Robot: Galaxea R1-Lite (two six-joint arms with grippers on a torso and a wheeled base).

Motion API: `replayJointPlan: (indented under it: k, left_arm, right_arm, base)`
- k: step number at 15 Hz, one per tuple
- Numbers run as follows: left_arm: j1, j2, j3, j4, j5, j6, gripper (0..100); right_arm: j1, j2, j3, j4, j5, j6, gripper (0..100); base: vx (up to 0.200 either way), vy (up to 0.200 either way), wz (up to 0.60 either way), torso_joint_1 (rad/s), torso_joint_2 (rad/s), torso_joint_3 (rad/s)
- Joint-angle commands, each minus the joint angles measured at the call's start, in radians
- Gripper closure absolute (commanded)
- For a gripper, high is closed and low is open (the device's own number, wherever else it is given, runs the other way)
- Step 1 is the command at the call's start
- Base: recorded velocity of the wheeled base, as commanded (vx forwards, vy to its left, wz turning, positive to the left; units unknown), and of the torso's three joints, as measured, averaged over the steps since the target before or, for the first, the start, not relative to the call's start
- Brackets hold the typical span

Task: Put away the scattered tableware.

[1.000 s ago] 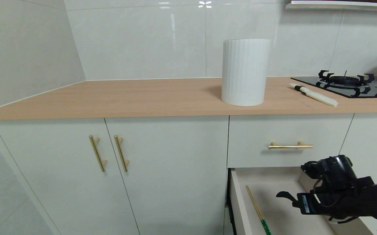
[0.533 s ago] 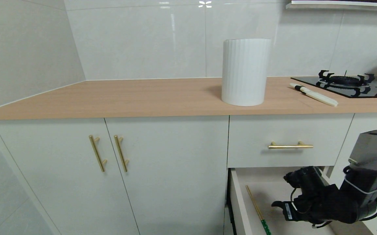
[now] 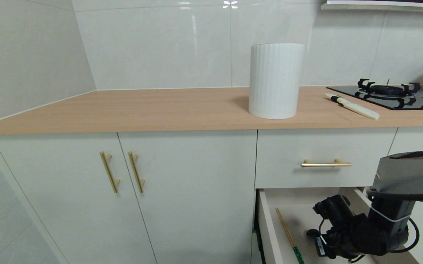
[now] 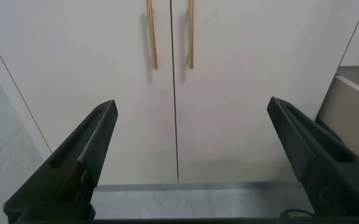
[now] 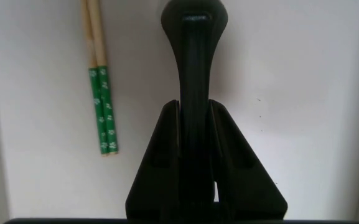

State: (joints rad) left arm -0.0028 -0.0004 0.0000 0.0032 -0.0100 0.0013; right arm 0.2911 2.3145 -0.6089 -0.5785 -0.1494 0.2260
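Drawer open — 2 chopsticks along its left wall | right gripper closed on a black spoon | left gripper spread

This is a home kitchen. A wood-grain counter runs along glossy pale wall tiles into the left corner. At the far right a black glass gas hob with cast pan supports is set into it. Below are white cabinet doors with slim brass handles and a matching drawer front. Under that, an open drawer holds green-ended chopsticks. A white ribbed canister stands on the counter.
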Motion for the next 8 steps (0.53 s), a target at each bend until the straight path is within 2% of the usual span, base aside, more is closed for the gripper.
replayJointPlan:
  k: [1,7,8]
  left_arm:
    - [0.000,0.000,0.000,0.000,-0.001,0.000,0]
    - [0.000,0.000,0.000,0.000,-0.001,0.000,0]
    - [0.000,0.000,0.000,0.000,0.001,0.000,0]
  right_arm:
    - [0.003,0.010,0.000,0.000,-0.001,0.001,100]
    - [0.003,0.010,0.000,0.000,-0.003,0.001,100]
    - [0.002,0.010,0.000,-0.001,-0.003,0.001,0]
  base:
    - [0.000,0.000,0.00,0.000,0.00,0.000]
    - [0.000,0.000,0.00,0.000,0.00,0.000]
    - [0.000,0.000,0.00,0.000,0.00,0.000]
